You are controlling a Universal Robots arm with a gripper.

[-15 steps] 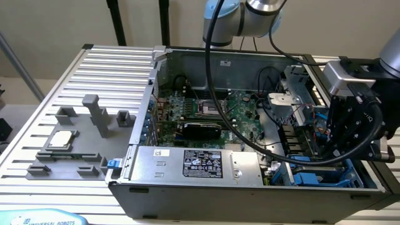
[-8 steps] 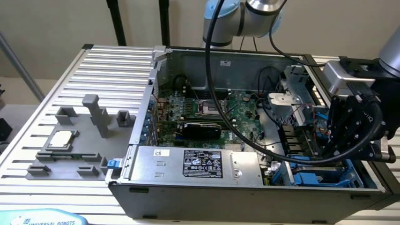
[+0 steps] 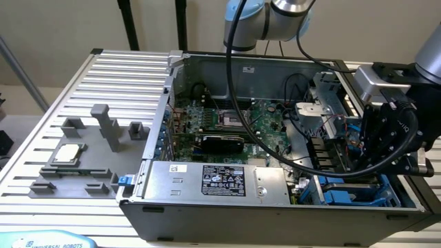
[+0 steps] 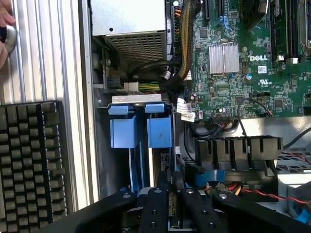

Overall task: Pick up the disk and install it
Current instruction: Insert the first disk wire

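You had one arm [image 3: 276, 15], one gripper [image 4: 171, 182] and one open case [image 3: 276, 217] in play, the case lying on a slatted table [image 3: 103, 82]. Inside the case there was one motherboard [image 3: 227, 124], one power supply [image 3: 206, 181] along the near wall, and one blue cage [image 3: 351, 196] in the corner of the case at the exterior view's right. In the wrist view, that cage [image 4: 141, 131] showed two blue tabs side by side. A row of four black blocks [image 4: 238, 148] lay beside it, and one silver heatsink [image 4: 223, 58] stood on the board.

Outside the case, toward the exterior view's left, one grey fixture [image 3: 82, 155] carried one square chip [image 3: 67, 153]. The wrist view also showed one keyboard [image 4: 29, 165] beside the case wall, and a person's fingers [image 4: 6, 29] on the table.

Your arm reached over the far wall of the case and bent down, so the gripper [image 3: 393, 155] hung over the cage corner with its fingers [image 4: 155, 208] pointing into the case.

The jaws stood close together, clamped on a thin slab seen edge-on with blue at its sides. That was the disk [image 4: 170, 211], held upright just above the cage.
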